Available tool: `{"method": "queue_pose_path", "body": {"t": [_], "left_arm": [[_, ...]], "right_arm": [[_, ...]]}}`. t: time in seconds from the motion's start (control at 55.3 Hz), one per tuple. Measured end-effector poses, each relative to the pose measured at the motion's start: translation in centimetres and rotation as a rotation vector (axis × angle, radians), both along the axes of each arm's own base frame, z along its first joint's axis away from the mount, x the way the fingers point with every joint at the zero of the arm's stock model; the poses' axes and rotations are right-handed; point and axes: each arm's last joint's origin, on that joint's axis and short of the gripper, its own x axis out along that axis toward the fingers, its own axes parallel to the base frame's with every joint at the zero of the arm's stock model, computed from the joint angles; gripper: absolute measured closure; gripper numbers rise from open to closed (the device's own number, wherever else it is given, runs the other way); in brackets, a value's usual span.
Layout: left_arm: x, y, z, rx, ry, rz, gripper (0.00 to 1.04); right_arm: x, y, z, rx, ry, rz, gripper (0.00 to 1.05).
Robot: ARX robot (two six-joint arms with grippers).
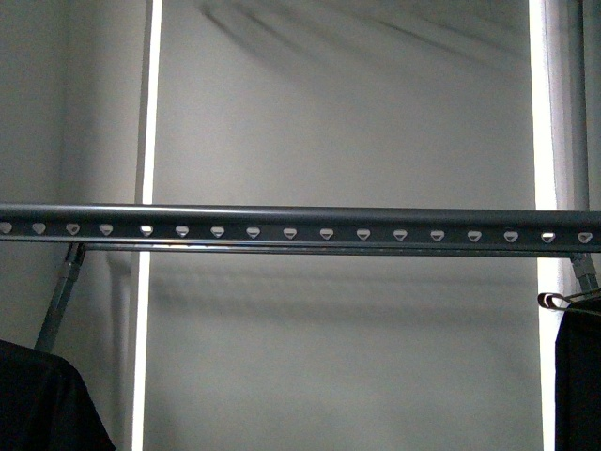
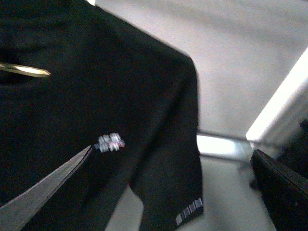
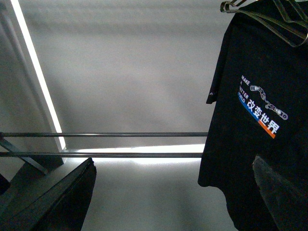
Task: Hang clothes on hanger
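Observation:
In the right wrist view a black T-shirt [image 3: 236, 154] with a white, blue and orange print [image 3: 262, 106] hangs on a wire hanger [image 3: 269, 19]. My right gripper [image 3: 171, 197] is open and empty, and its one finger [image 3: 281, 192] lies in front of the shirt's lower part. In the left wrist view a black garment [image 2: 96, 96] with a small blurred print [image 2: 109, 142] fills the left part of the picture, with a metal hanger part [image 2: 24, 70] at its neck. My left gripper [image 2: 159, 202] is open and empty beside its sleeve. Neither gripper shows in the front view.
A grey rail [image 1: 300, 230] with a row of holes crosses the front view. Black cloth hangs at the lower left [image 1: 42, 399] and right edge [image 1: 575, 376], under a hanger hook [image 1: 563, 301]. Two thin rods [image 3: 106, 134] cross the right wrist view before a pale wall.

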Motion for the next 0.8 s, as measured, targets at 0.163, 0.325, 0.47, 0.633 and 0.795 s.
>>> {"method": "queue_pose_path", "body": {"t": [0.163, 0.325, 0.47, 0.633, 0.795], "left_arm": [[8.7, -0.4, 2.7, -0.184, -0.005, 0.156, 0.07], [16.1, -1.0, 2.1, -0.276, 0.112, 0.242, 0.07], [19.2, -0.7, 4.7, -0.312, 0.058, 0.311, 0.07], [21.1, 0.2, 6.7, -0.316, 0.03, 0.376, 0.15], [21.5, 0.7, 5.8, -0.31, 0.092, 0.393, 0.43]], "right_arm": [[0.0, 0.0, 0.0, 0.0, 0.0, 0.001, 0.07], [0.0, 0.0, 0.0, 0.0, 0.0, 0.0, 0.07], [0.0, 0.0, 0.0, 0.0, 0.0, 0.0, 0.07], [0.0, 0.0, 0.0, 0.0, 0.0, 0.0, 0.07], [0.0, 0.0, 0.0, 0.0, 0.0, 0.0, 0.07]]}}
